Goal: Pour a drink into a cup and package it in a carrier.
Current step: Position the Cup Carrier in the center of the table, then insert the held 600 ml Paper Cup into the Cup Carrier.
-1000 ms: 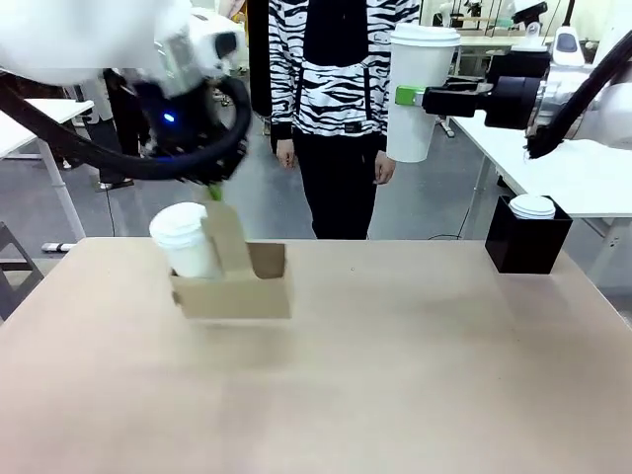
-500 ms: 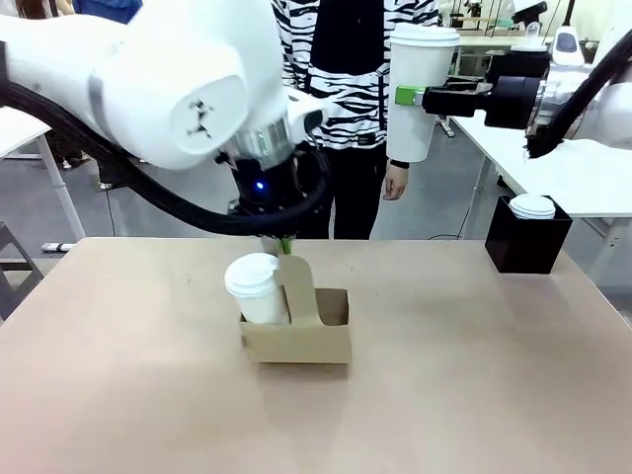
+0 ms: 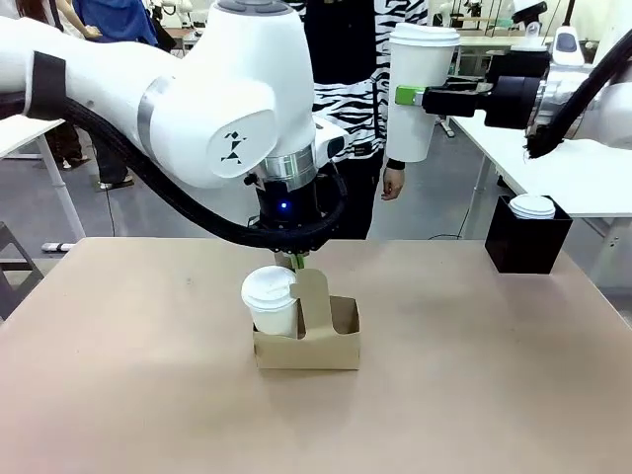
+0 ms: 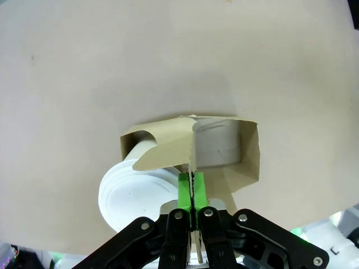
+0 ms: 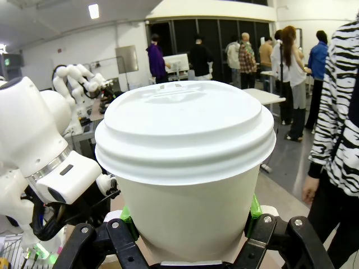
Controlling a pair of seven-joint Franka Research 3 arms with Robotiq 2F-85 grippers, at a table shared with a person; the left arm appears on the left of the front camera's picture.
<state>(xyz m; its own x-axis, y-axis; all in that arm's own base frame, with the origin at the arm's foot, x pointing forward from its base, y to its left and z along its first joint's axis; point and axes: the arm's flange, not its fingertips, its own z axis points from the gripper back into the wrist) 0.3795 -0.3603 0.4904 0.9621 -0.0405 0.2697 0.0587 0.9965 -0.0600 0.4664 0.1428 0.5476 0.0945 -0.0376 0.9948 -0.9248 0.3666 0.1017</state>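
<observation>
The brown cardboard carrier (image 3: 307, 336) stands on the table near its middle. A white lidded cup (image 3: 270, 299) fills its left slot and the right slot is empty. My left gripper (image 3: 294, 263) is shut on the upright handle panel (image 4: 189, 148), green pads (image 4: 184, 190) pinching its top edge; the carrier (image 4: 190, 148) and its cup (image 4: 132, 193) lie just beyond. High at the right, my right gripper (image 3: 407, 96) is shut on a second tall white lidded cup (image 3: 422, 91), held upright in the air. That cup (image 5: 185, 168) looms close in the right wrist view. The jug of drink is out of view.
A black box (image 3: 527, 237) with a white lid on top stands at the table's far right edge. A person in a zebra-striped top (image 3: 360, 89) stands across the table behind my left arm. Bare tabletop (image 3: 474, 395) lies around the carrier.
My left arm has carried the carrier with its cup from the far left of the table rightward and down onto its top. The right arm and its cup have stayed still.
</observation>
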